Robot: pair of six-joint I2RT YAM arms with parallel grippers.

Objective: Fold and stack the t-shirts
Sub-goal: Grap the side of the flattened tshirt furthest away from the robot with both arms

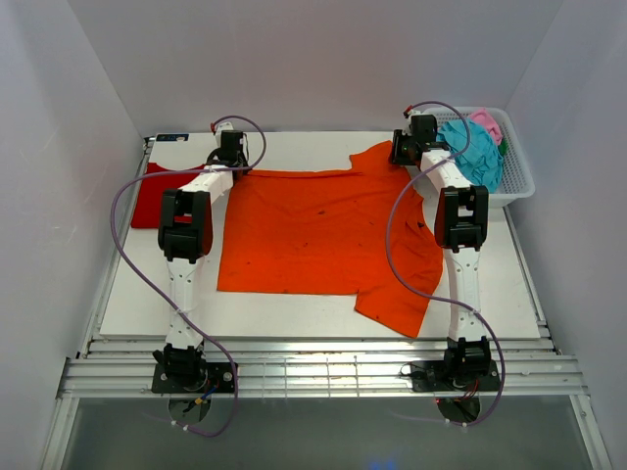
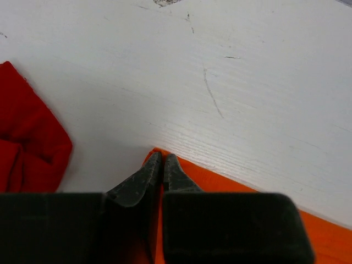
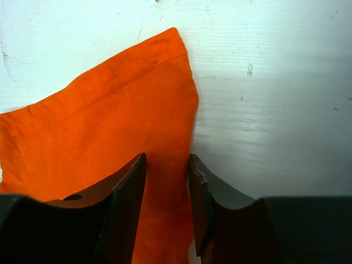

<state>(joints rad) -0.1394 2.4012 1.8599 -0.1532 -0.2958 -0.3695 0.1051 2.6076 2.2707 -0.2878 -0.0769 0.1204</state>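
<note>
My left gripper (image 2: 162,165) is clamping the orange t-shirt (image 2: 231,190) corner at its tips. My right gripper (image 3: 168,181) is standing apart, sleeve edge lying between the jaws; I advise closing squarely before lifting.

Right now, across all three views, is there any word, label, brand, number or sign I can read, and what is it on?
No readable text in any view.
Orange t-shirt, red t-shirt, white lattice basket: plain, no print or tag showing.
Small dark strip at the far left edge of the table: too small to read.
</note>
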